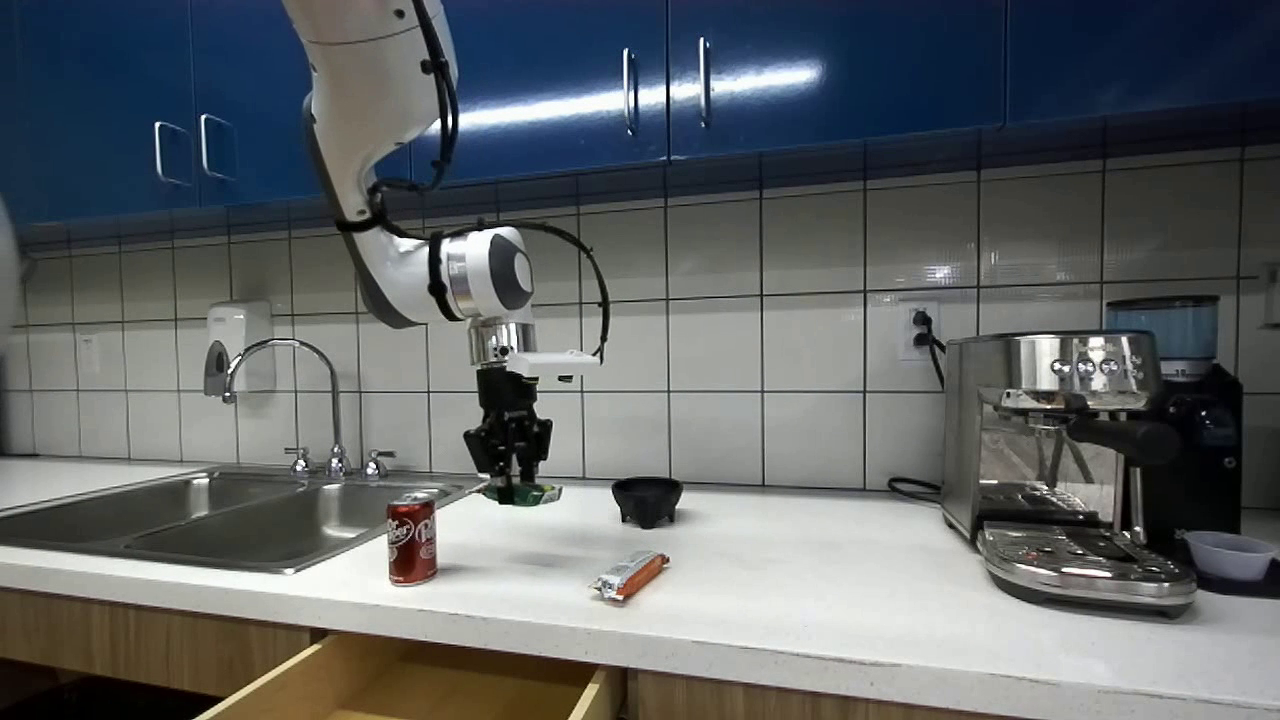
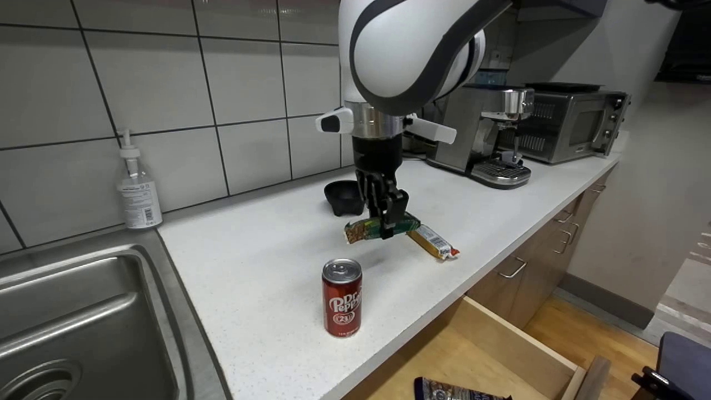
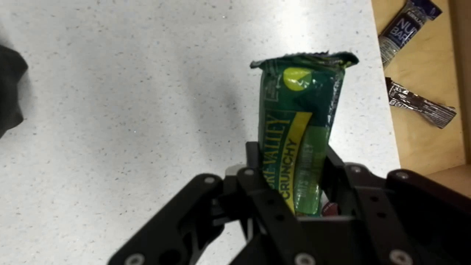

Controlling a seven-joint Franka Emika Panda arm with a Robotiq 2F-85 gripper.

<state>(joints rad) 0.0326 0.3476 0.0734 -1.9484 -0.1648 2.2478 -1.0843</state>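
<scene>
– Facing the desk (image 1: 850,580) in an exterior view, what sits where?
– The sink (image 1: 300,505) left, the can (image 1: 412,540) right of it, then the loose bar (image 1: 632,576); behind that, the bowl (image 1: 647,500). Far right, the coffee machine (image 1: 1020,455).
– And the held bar (image 1: 532,495)?
– In the gripper (image 1: 516,489), above the desk, between sink and bowl. Lower, the drawer (image 2: 472,355) holds a nut bar (image 3: 403,31) and a further bar (image 3: 419,103).

– What colours are on the Nature Valley Crunchy bar (image 3: 298,136)?
– Dark green, with a yellow band, a yellow round mark and a paler green panel.
– The Dr Pepper can (image 2: 342,303)?
– Deep red, white lettering, silver top.
– And the bench (image 3: 128,147)?
– White with dark flecks. The pincer (image 3: 292,158) and footed bowl (image 2: 344,197) are black.
– The wall tiles (image 2: 250,83)?
– Off-white, crossed by a dark grid.
</scene>
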